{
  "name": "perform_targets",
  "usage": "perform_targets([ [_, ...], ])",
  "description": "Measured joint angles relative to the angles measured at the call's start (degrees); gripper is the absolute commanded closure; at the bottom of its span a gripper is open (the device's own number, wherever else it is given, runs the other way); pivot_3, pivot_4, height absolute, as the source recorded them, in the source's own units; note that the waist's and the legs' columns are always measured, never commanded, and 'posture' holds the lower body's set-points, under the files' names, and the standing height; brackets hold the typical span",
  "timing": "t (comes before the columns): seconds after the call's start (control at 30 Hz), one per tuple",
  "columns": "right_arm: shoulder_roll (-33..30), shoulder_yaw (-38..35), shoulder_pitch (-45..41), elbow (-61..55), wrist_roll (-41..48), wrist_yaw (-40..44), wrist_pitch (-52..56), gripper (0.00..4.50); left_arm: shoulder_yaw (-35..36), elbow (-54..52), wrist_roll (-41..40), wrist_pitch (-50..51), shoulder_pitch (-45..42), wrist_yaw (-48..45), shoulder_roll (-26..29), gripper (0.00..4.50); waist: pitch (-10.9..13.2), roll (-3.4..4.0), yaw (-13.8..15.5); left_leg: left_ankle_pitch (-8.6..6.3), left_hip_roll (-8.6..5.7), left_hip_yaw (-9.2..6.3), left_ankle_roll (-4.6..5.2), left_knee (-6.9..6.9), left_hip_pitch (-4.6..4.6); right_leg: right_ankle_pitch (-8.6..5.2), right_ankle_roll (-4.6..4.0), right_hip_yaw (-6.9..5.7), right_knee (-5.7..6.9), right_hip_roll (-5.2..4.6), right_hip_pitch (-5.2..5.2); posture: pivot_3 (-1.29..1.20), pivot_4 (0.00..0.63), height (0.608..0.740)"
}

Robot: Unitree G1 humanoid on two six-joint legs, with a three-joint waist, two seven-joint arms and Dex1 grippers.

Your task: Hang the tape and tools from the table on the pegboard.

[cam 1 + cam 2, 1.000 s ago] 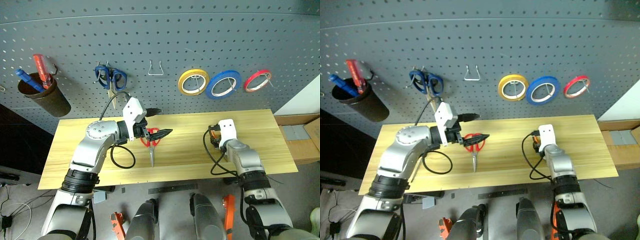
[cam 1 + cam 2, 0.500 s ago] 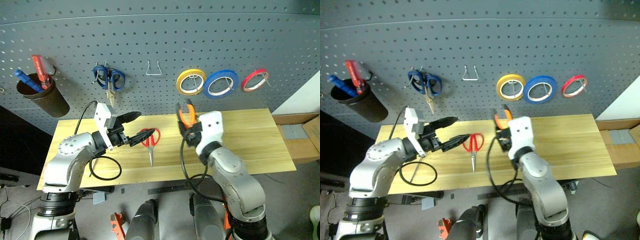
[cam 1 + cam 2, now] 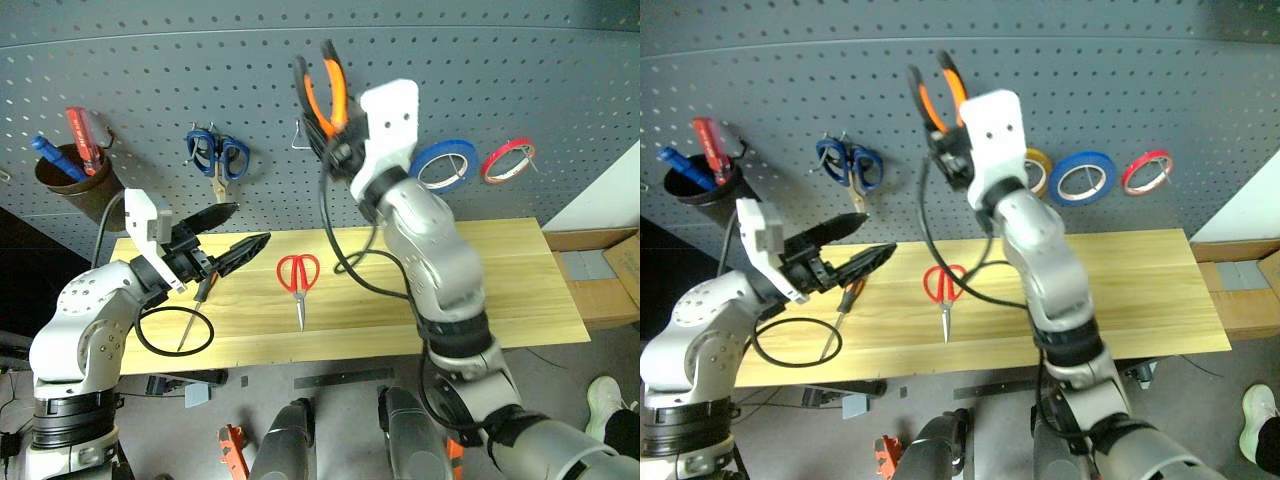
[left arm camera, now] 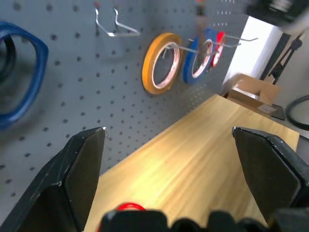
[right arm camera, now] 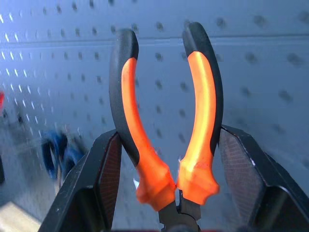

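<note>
- Right gripper (image 3: pixel 335 140) has risen from low over the light wooden table (image 3: pixel 520 290) to high in front of the dark grey pegboard (image 3: pixel 500 60); a second ago it sat down near the table's right part.
- It is clamped on the orange-and-black-handled pliers (image 3: pixel 322 85), jaws partly closed round the lower handles, handles pointing up; right wrist view shows both handles (image 5: pixel 164 121) between the two black fingers, pegboard right behind.
- Pliers are now beside the small bent wire hook (image 3: pixel 300 140) in the middle of the board; cannot tell if they touch it.
- Left gripper (image 3: pixel 225 235) has pulled back to the left and a bit up, away from the red-handled scissors (image 3: pixel 298 280); earlier it hovered right at them.
- Left gripper jaws spread wide, holding nothing, over the table's left part.
- Red scissors have not moved: flat mid-table, blades toward the near edge.
- Slim screwdriver with black-and-orange handle (image 3: pixel 196 310) now uncovered, lying on the table's left part under the left gripper.
- Thin blue roll of tape (image 3: pixel 445 163) hangs on a peg as before, partly hidden behind the right arm, red roll of tape (image 3: pixel 510 158) to its right.
- Yellow roll of tape (image 4: pixel 159 62) shows in the left wrist view, on its peg.
- Blue-handled scissors (image 3: pixel 218 155) and brown cup (image 3: pixel 75 190) of markers unchanged on the board's left.
</note>
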Motion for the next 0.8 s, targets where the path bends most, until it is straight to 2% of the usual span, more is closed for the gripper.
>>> perform_targets([
  [0.33,1.9,-1.0,-12.6,23.9,0.1,-0.1,-19.0,1.97,1.3,-1.2,0.7,-3.9,-0.4,4.5,-0.8,0.0,-0.3,-0.37,0.5,-0.01,-0.01,0.07,-0.03,-0.03,-0.01,0.0,-0.01,-0.02,-0.02,0.02,-0.02,0.06,0.209,0.74],
  [0.6,2.0,-2.3,-14.3,42.1,-1.9,-2.4,-36.8,1.97,0.0,-1.6,1.0,-4.4,0.1,6.0,-1.7,0.0,-0.4,-0.49,0.6,0.0,-0.02,0.17,-0.05,-0.03,-0.01,0.01,-0.02,0.02,0.02,0.05,-0.07,0.08,0.207,0.74],
  [0.8,2.0,-2.4,-14.3,48.6,-3.3,-4.7,-45.1,1.97,-0.8,-1.6,1.3,-5.4,-0.3,6.1,-1.8,0.0,-0.4,-0.49,0.6,0.04,0.0,0.19,-0.13,-0.03,-0.01,0.06,-0.1,0.02,0.07,0.11,-0.13,0.07,0.21,0.74],
])
